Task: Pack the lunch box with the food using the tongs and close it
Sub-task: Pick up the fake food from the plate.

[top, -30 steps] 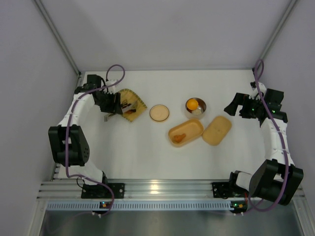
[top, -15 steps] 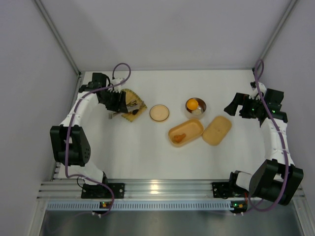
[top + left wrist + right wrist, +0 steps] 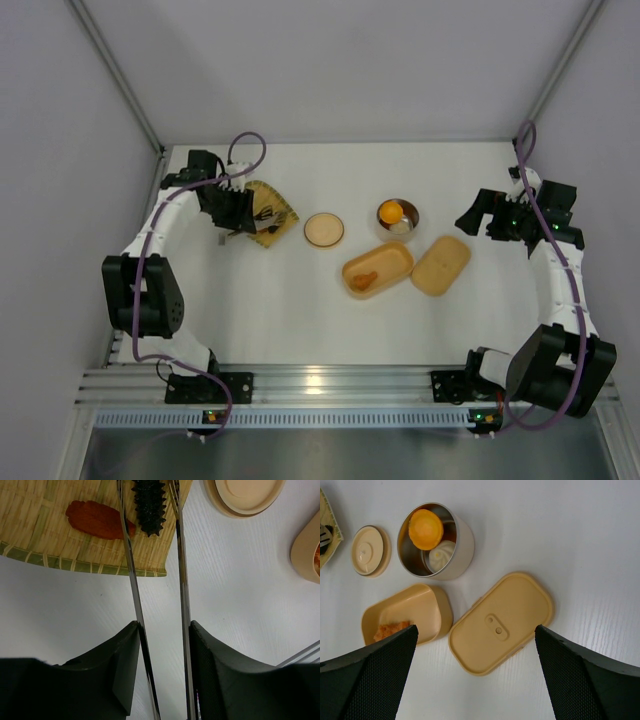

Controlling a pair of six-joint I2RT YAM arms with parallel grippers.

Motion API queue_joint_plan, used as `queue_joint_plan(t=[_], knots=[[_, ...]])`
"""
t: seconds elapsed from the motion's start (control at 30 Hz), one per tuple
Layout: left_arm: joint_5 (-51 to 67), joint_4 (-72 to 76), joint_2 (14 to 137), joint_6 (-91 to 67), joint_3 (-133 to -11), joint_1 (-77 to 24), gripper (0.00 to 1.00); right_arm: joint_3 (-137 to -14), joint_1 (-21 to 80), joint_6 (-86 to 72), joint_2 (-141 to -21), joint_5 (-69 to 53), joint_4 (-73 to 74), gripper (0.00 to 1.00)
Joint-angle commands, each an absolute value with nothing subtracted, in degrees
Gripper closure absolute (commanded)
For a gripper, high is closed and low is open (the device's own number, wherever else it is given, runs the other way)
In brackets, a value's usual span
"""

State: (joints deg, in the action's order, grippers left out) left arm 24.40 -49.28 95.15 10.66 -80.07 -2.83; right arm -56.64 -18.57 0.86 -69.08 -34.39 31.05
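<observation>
My left gripper (image 3: 163, 625) is shut on the silver tongs (image 3: 131, 580), one finger pressing on each arm. The tong arms reach out over the woven tray (image 3: 40, 535) and straddle a dark spiky piece of food (image 3: 148, 502). A red-brown piece (image 3: 95, 519) lies just left of it. From above, the left gripper (image 3: 228, 212) is at the tray's left edge. The open lunch box (image 3: 378, 269) holds an orange piece (image 3: 390, 629). Its flat lid (image 3: 501, 622) lies beside it on the right. My right gripper (image 3: 478, 220) hangs open and empty above the lid.
A round steel bowl (image 3: 462, 542) behind the box holds an orange piece and a white dumpling. Its round tan lid (image 3: 324, 229) lies between the bowl and the woven tray (image 3: 275, 222). White walls close in the table at left, right and back.
My left arm has shifted a little to the right, carrying the tongs further over the tray, and the tong arms have closed in slightly. The right arm has not moved.
</observation>
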Motion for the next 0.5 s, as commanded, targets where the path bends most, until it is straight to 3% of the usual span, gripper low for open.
queue_joint_plan(t=[0.0,0.2,0.47], knots=[[23.6,-49.3,93.8,11.1,-79.8,-3.0,0.53,-57.4,-19.4,0.9,-68.2,-35.6,29.4,0.01],[23.2,-49.7,92.5,10.9,-79.5,-3.0,0.65,-57.3,-19.4,0.9,-68.0,-35.6,29.4,0.01],[28.3,-52.4,89.7,9.1,-84.0,-3.6,0.93,-57.6,-19.4,0.4,-67.9,-35.8,29.4,0.00]])
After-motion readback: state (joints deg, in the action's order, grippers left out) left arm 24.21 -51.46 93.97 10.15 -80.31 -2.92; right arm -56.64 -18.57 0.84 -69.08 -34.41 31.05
